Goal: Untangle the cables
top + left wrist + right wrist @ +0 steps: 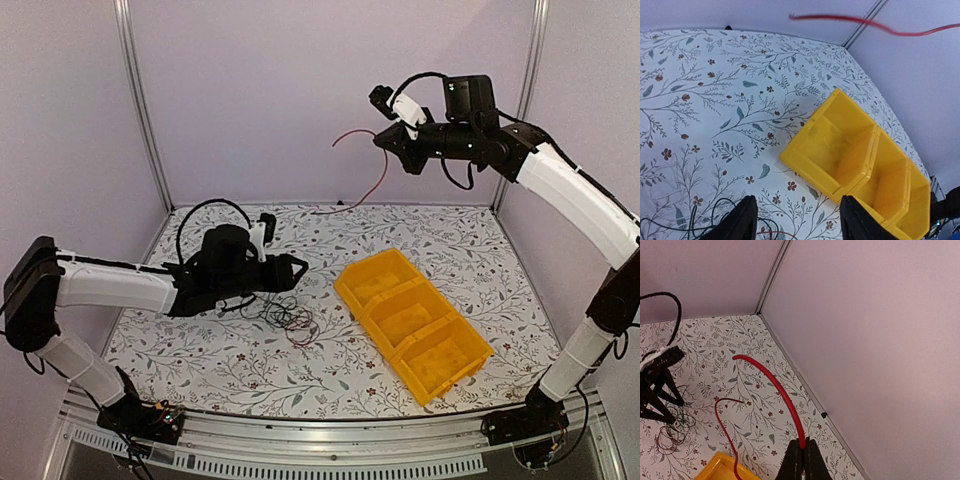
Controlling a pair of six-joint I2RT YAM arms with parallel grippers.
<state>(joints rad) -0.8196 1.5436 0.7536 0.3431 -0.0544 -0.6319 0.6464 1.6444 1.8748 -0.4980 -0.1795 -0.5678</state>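
Observation:
A tangle of thin black and red cables (290, 320) lies on the floral table, just in front of my left gripper (296, 268). That gripper is open and empty, well above the table. In the left wrist view its fingers (742, 220) stand wide apart, with the cable loops (700, 222) at the lower left. My right gripper (385, 140) is raised high at the back and is shut on a red cable (375, 185) that hangs free. In the right wrist view the shut gripper (801, 450) pinches the red cable (775, 385), and the tangle (672, 430) lies far below.
A yellow three-compartment bin (412, 320) sits diagonally on the right half of the table, and also shows in the left wrist view (855, 160). Purple walls with metal posts close the back and sides. The red cable's free end (320, 211) hangs near the back edge.

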